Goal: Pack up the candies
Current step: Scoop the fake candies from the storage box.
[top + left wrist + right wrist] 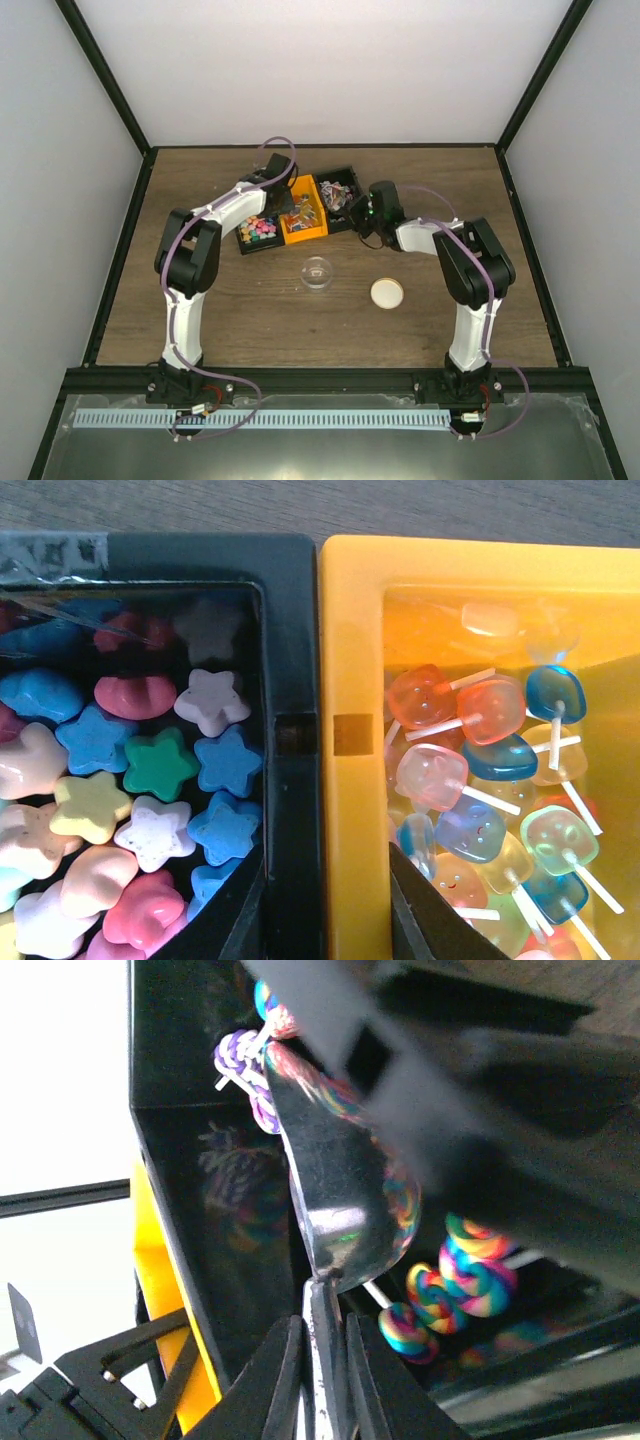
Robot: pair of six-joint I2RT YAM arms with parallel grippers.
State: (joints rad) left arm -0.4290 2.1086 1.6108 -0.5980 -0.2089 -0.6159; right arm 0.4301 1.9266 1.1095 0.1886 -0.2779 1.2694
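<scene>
The candies [150,770] are small star and heart sweets in pink, blue, green, yellow and white, filling the left black bin [258,230]. My left gripper [327,860] straddles the joined walls of that bin and the orange bin [350,780], one finger inside each and pressed against the walls. It shows in the top view [283,205]. My right gripper [322,1380] is shut on the handle of a metal spoon [345,1200]. The spoon's bowl is down among swirled lollipops [470,1270] in the right black bin [340,190].
The orange bin holds translucent smiley-face lollipops [470,780]. A clear round jar [316,272] stands in front of the bins, with a cream round lid [387,292] to its right. The three bins sit side by side at the table's middle back.
</scene>
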